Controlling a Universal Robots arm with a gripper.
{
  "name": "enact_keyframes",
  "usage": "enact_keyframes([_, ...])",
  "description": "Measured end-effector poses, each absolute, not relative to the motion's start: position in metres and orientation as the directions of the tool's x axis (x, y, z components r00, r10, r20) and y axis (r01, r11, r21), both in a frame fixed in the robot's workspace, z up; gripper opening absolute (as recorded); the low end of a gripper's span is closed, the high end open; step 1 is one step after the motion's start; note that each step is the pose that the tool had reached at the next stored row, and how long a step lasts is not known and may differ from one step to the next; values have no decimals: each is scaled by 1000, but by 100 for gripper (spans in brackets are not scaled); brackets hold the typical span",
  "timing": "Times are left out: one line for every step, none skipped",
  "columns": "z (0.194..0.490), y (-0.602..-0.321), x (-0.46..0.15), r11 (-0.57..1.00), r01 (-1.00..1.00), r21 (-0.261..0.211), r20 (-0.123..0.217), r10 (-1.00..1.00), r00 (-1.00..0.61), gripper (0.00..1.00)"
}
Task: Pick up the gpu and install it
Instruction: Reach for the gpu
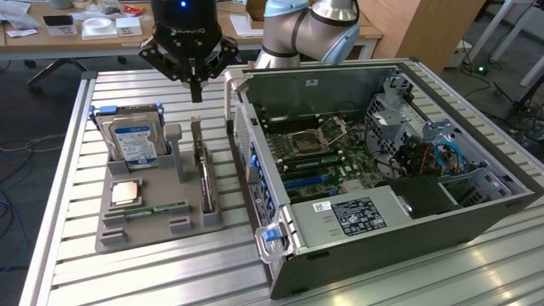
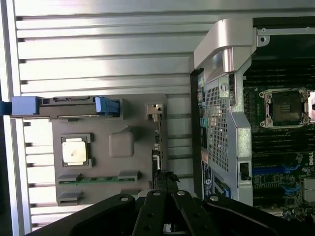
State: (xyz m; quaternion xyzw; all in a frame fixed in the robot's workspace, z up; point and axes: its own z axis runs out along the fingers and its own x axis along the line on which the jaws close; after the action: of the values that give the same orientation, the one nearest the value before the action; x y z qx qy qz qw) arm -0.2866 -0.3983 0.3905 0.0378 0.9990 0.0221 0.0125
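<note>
Gripper (image 1: 197, 95) is a black two-finger unit, fingers pressed together tip to tip. Nothing held, nothing touched. It points straight down.

The gpu (image 1: 206, 178) is a thin card with a green board, black face and silver end bracket. It stands on its long edge in a slot of the grey moulded parts holder (image 1: 157, 224). The tips hang over the card's far end with visible air between them and its top edge. From the wrist camera the closed gripper (image 2: 165, 176) lines up over the card's thin edge (image 2: 157, 152).

Edges and room:
- At the exterior view's left of the card is a grey upright post of the holder. Beyond it, a silver hard drive with a blue-white label (image 1: 132, 137) stands on end.
- At the exterior view's right is the dark grey open computer case (image 1: 383, 255), lying on its side. Its perforated wall and silver corner handle rise near the gripper body.
- Only a narrow strip of the slatted aluminium table (image 1: 136, 274) separates holder and case.
- Above the card it is open.
- Inside the case the green motherboard (image 1: 323, 153) faces up, with its blue expansion slots (image 1: 306, 182) uncovered.
</note>
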Motion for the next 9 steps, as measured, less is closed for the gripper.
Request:
enact_keyframes([391,-398,-288,996,75,45,-23,76,-997,11])
enact_keyframes([390,-398,-289,996,75,45,-23,76,-997,11])
enact_keyframes([390,-398,-290,996,75,45,-23,76,-997,11])
enact_keyframes([390,-398,-292,996,75,45,-23,76,-997,11])
enact_keyframes([390,-398,-293,996,75,45,-23,76,-997,11])
enact_keyframes([390,-398,-295,996,75,45,-23,76,-997,11])
enact_keyframes([390,-398,-296,996,75,45,-23,76,-997,11])
enact_keyframes([390,-398,-297,996,75,45,-23,76,-997,11])
enact_keyframes([390,-398,-297,996,75,45,-23,76,-997,11])
